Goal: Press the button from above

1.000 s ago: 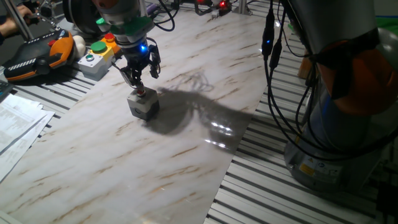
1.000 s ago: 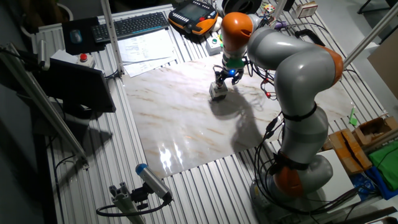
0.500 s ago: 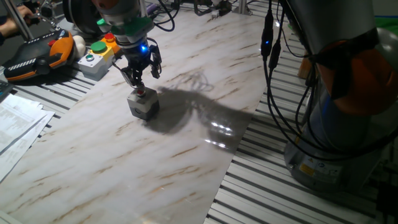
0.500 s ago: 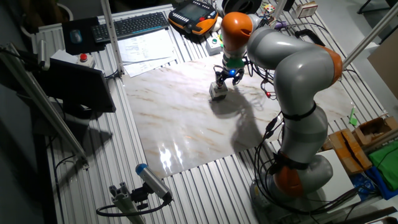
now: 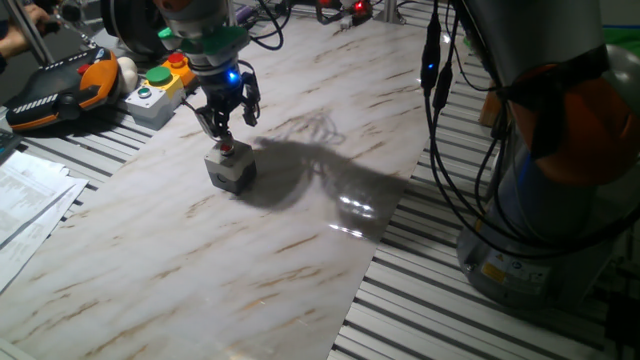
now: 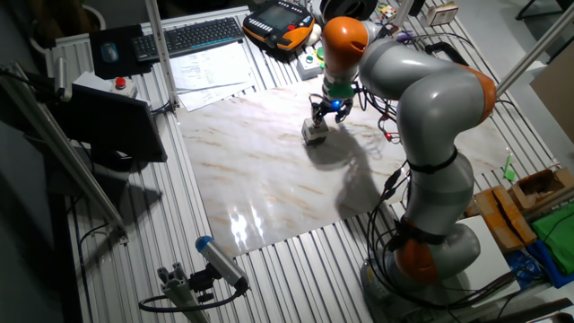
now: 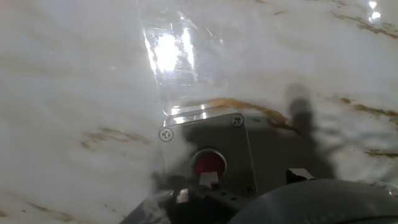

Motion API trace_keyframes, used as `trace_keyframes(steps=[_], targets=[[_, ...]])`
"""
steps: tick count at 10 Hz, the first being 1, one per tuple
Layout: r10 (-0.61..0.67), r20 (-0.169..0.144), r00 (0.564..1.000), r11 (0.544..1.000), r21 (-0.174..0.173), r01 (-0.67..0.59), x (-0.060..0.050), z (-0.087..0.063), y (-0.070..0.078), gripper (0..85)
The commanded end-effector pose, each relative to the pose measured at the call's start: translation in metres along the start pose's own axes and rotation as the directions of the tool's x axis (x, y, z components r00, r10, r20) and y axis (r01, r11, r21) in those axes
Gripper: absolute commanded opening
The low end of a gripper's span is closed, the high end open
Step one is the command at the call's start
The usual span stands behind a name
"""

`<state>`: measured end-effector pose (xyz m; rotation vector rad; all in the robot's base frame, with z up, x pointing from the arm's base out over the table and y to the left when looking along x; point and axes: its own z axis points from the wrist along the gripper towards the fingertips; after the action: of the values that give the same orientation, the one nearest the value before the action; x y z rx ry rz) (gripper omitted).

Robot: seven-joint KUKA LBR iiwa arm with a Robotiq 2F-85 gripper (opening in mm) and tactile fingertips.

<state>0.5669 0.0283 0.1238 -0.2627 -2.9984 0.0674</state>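
One button (image 5: 228, 150) belongs to the task: a small round red cap on a grey cube of a box (image 5: 230, 170), which sits on the marbled counter (image 5: 300, 200) toward its far left side in one fixed view. There is one arm (image 6: 421, 108), and only one of its fingers (image 5: 222, 127) hangs above the red cap, the other off to the side; from this side the nearer tip looks very near the cap, but I cannot tell whether it touches it. The fingers are held apart. Off the counter's edge lies one yellow and grey control box (image 5: 158, 88) with two larger buttons on it, one green and one red, and next to it one orange and black handset (image 5: 60, 90). Sheets of paper (image 5: 25, 205) lie at the left edge. The other fixed view takes in far more of the room: the whole orange-jointed arm down to its base, one keyboard (image 6: 193, 36) behind the counter, and the grey box (image 6: 314, 132) seen small under one finger (image 6: 322, 117) (too small there to make out the red cap). The hand view alone looks down on the box's top plate (image 7: 205, 155) — it shows the red cap (image 7: 208, 163) in the middle, two screws at the far corners, and a bright glare on the counter (image 7: 74, 74) beyond; the dark shapes along the bottom edge are blurred.
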Motion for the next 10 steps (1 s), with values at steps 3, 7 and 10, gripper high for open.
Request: trace_keyframes(steps=[3, 7, 10], targets=[[-0.033, -0.039, 0.999, 0.999, 0.041, 0.035, 0.0001, 0.0, -0.0001, 63.0], [-0.042, -0.008, 0.999, 0.999, 0.008, 0.042, -0.0022, -0.0002, 0.0012, 62.7], [-0.033, -0.004, 0.999, 0.999, 0.004, 0.033, -0.008, 0.0067, 0.0015, 62.7]])
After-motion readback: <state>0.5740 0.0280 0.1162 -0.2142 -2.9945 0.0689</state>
